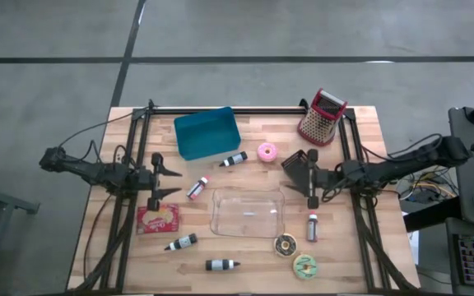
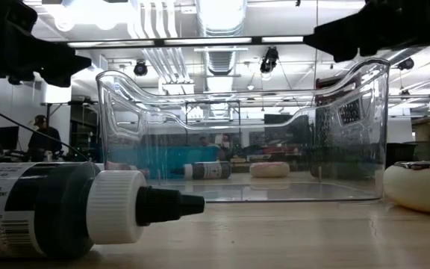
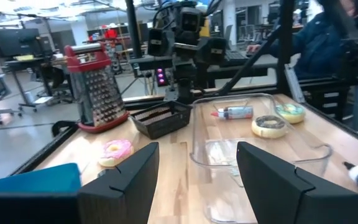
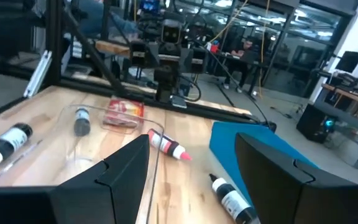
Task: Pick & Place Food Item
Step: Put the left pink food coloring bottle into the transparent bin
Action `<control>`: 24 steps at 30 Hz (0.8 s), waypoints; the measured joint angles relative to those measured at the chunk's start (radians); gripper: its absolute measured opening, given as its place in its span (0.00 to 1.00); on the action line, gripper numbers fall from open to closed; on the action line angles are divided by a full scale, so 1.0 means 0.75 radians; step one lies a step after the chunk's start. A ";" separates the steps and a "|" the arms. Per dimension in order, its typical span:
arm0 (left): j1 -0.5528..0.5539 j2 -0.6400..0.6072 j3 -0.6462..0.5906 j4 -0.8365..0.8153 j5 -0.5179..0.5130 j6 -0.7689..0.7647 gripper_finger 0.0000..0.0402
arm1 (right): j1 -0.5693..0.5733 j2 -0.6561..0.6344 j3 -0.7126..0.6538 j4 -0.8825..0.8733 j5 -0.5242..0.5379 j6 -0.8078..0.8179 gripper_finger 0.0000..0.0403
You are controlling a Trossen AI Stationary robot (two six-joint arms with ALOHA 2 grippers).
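Three donuts lie flat on the wooden table: a pink one [image 1: 267, 152] beside the teal bin [image 1: 206, 131], a chocolate one [image 1: 285, 244] and a green one [image 1: 305, 265] near the front right. A red snack pack [image 1: 157, 219] lies flat at the left. A clear plastic container [image 1: 247, 212] stands at the middle. My left gripper [image 1: 169, 182] hovers open left of the container, above the table. My right gripper [image 1: 303, 179] hovers open at the container's right, by a black mesh basket [image 1: 299, 159]. Nothing is between either pair of fingers.
A red-and-steel grater [image 1: 322, 117] stands at the back right. Several small dark bottles lie about, one near the front [image 1: 221, 265], one right of the container [image 1: 312, 226], and one with a pink tip [image 1: 197, 188]. Black frame rails run along both table sides.
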 joint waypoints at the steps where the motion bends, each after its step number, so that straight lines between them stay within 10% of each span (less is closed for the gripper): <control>1: 0.000 0.000 0.000 0.000 -0.014 0.001 0.55 | 0.000 0.017 0.013 -0.001 0.000 -0.012 0.58; 24: 0.006 0.112 0.045 -0.005 -0.129 -0.047 0.55 | -0.001 0.128 0.053 -0.027 0.099 -0.070 0.58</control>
